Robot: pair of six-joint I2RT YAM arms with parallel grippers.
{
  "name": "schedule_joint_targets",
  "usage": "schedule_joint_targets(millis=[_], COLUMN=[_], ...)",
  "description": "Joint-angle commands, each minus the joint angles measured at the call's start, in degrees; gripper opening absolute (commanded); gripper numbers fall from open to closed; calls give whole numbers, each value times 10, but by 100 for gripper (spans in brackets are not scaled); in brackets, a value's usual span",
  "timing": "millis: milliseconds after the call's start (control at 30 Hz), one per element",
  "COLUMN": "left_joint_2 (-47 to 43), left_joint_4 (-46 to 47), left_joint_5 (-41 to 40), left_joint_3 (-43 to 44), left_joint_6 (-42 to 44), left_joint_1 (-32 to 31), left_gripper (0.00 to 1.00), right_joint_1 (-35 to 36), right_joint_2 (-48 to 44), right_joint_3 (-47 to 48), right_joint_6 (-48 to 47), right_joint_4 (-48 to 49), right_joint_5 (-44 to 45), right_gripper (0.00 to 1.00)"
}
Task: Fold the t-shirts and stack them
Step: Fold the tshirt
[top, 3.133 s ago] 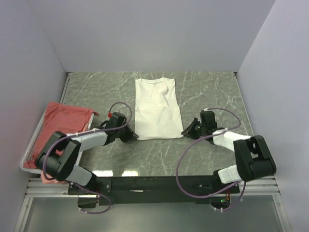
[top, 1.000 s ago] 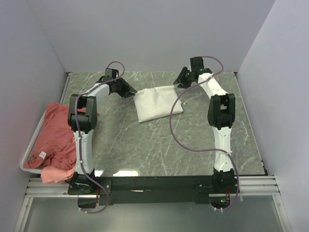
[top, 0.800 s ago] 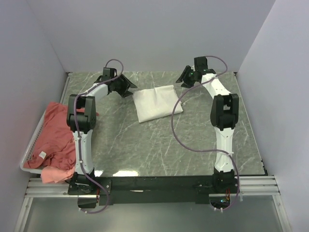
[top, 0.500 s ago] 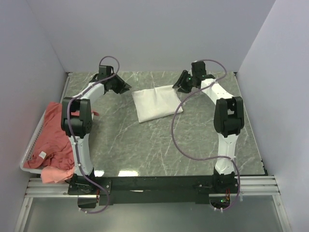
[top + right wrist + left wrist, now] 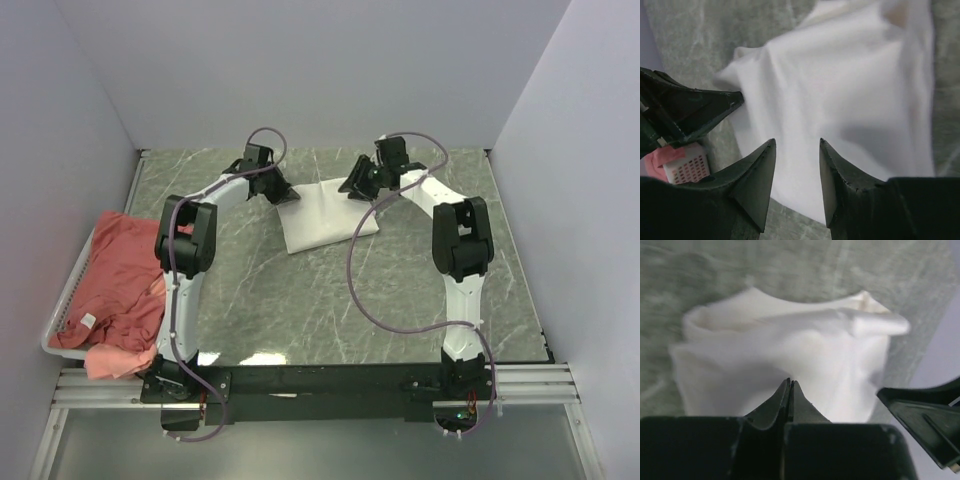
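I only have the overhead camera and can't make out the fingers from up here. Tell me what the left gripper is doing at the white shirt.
Observer: On the left wrist camera, the left gripper is shut, fingers pressed together, with its tips at the white shirt. I cannot tell whether any cloth is pinched between them.
Operator: Now report the right one.
Observer: On the right wrist camera, the right gripper is open with nothing between its fingers. The shirt lies beneath the gap.
Operator: Describe the shirt's edge beyond the left fingers.
Observer: The left wrist camera shows a bunched fold at one far corner, rumpled rather than lying flat.
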Motion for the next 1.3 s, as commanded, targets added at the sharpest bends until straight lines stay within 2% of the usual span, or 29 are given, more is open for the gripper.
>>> schedule_joint_targets(millis=[0,167,500,633,767,833,967,1033,1067,1167,1233,1267], left_joint_2=[31,53,19,-3,-55,-73,-139,-168,-178,-216,-245,-251], left_joint_4=[1,9,30,45,86,86,73,51,38,9,10,7], left_joint_5=[5,22,42,45,51,48,35,13,6,-18,-21,-25], left_joint_3=[22,16,-33,-78,-174,-195,-229,-222,-217,-208,-220,-227], left_joint_6=[8,3,1,-5,-11,-8,3,12,20,31,30,31], left_joint_1=[23,42,60,60,55,54,51,48,47,34,12,3], left_gripper=[3,8,12,12,15,15,19,27,36,43,39,31], right_joint_1=[-21,-25,-26,-26,-20,-9,16,17,16,16,16,15], right_joint_2=[18,-3,-81,-126,-179,-208,-250,-280,-290,-324,-332,-330], right_joint_3=[-24,-99,-290,-357,-425,-454,-487,-491,-488,-464,-436,-425], right_joint_6=[8,5,29,37,31,26,29,35,35,36,37,39], right_joint_4=[10,15,94,125,142,142,143,143,137,114,104,101], right_joint_5=[0,9,-7,-6,-12,-10,-6,-4,0,11,15,14], right_gripper=[47,47,46,46,46,46,46,46,46,46,46,45])
